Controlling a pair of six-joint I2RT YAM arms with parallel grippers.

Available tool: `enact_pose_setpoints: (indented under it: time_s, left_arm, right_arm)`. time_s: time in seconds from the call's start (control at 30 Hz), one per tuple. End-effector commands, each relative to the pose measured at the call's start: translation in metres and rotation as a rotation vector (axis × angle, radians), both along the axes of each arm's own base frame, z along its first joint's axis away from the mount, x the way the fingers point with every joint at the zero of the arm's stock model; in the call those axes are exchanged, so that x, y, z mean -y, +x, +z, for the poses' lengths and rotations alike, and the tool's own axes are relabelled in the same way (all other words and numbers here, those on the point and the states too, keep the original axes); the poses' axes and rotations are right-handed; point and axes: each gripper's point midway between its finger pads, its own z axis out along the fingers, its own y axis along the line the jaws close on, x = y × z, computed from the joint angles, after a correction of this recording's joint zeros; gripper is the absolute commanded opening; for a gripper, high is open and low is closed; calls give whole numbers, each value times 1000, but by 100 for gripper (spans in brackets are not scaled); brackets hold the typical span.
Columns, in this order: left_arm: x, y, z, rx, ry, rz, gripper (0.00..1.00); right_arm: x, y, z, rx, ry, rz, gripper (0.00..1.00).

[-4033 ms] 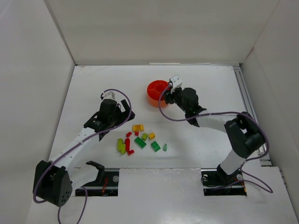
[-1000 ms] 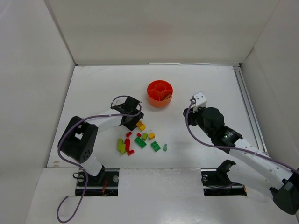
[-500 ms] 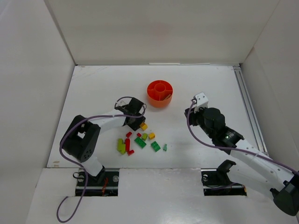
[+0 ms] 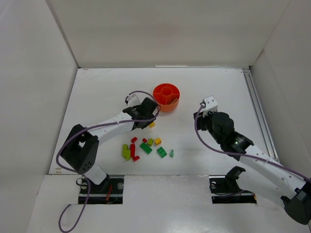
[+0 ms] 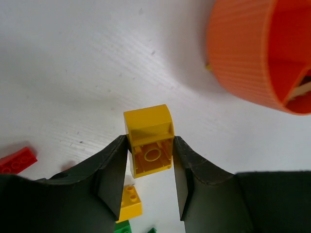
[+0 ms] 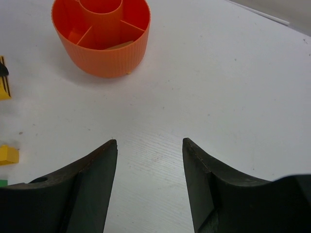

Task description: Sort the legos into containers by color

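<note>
Left wrist view shows the left gripper clenched on a yellow brick at the centre of the frame. Its two dark fingers press the brick's flat opposite sides, and the hollow underside faces the camera. The orange dish fills the upper right corner, close by but not touching the brick.

From above, the held brick sits just below and left of the dish. The loose bricks lie scattered lower down, near the middle of the table.

The brick is probably very light and rigid, so weight is no concern. Its smooth moulded walls look slippery, and its rounded top edge gives little to bear on. The flat side walls, low on the body, are the sound place to pinch, as they are pinched now. A grip that is off centre could let the brick pivot or squirt out.

In the right wrist view the right gripper stands released and empty over bare table, with the dish at upper left.
</note>
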Motion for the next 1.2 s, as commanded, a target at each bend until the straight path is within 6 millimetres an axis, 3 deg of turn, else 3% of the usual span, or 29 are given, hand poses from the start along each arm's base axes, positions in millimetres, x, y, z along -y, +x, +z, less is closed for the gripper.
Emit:
enact_pose_setpoints:
  time_s: [0.0, 0.2, 0.33, 0.4, 0.47, 0.5, 0.53, 0.6, 0.63, 0.67, 0.7, 0.73, 0.77, 0.83, 0.87, 0.9, 0.93, 0.97, 1.07, 1.17]
  left_arm:
    - [-5, 31, 71, 230, 23, -2, 26]
    - [11, 61, 138, 468, 61, -153, 28]
    - [38, 85, 188, 669, 84, -299, 32]
    - [50, 97, 193, 698, 111, -348, 32]
    - [58, 110, 217, 766, 154, -376, 34]
    - [65, 121, 209, 760, 186, -396, 34]
    - [76, 128, 231, 804, 178, -422, 34]
    - [91, 138, 233, 817, 217, -470, 32]
    - [101, 147, 215, 793, 241, -502, 32]
    - [108, 156, 232, 829, 234, -494, 32]
    - [114, 161, 229, 826, 245, -512, 32]
    - [120, 169, 209, 791, 274, -533, 32]
    - [127, 175, 223, 816, 273, -543, 32]
    - [133, 183, 216, 802, 295, -558, 32]
    - [140, 188, 202, 782, 303, -584, 32]
    - [144, 192, 215, 810, 292, -574, 32]
    - [146, 194, 212, 799, 296, -578, 32]
    - [148, 198, 200, 778, 313, -592, 32]
    - [153, 202, 193, 772, 316, -594, 35]
    - [157, 206, 168, 739, 342, -627, 36]
  right_arm:
    - [6, 0, 9, 30, 15, -35, 61]
    - [14, 2, 10, 39, 4, -81, 61]
    - [20, 3, 9, 37, -2, -121, 61]
    - [24, 3, 12, 46, 9, -143, 61]
    - [24, 3, 12, 46, 9, -143, 61]
    - [25, 2, 16, 47, 20, -146, 61]
    - [27, 3, 16, 47, 20, -155, 61]
    - [29, 1, 18, 40, 25, -157, 61]
    - [27, 0, 17, 36, 38, -152, 61]
    - [28, -1, 15, 27, 30, -152, 61]
    - [30, 0, 15, 27, 30, -161, 61]
    - [32, -2, 10, 8, 12, -161, 61]
    - [31, -1, 14, 15, 19, -161, 61]
    - [38, -1, 14, 2, 7, -181, 61]
    - [38, -1, 14, 2, 7, -181, 61]
    - [42, -1, 12, -6, 0, -190, 61]
    - [45, 0, 12, -6, 0, -202, 61]
    - [45, 0, 12, -6, 0, -203, 61]
    - [52, 2, 10, -13, -6, -224, 61]
    - [52, 2, 9, -15, -10, -215, 61]
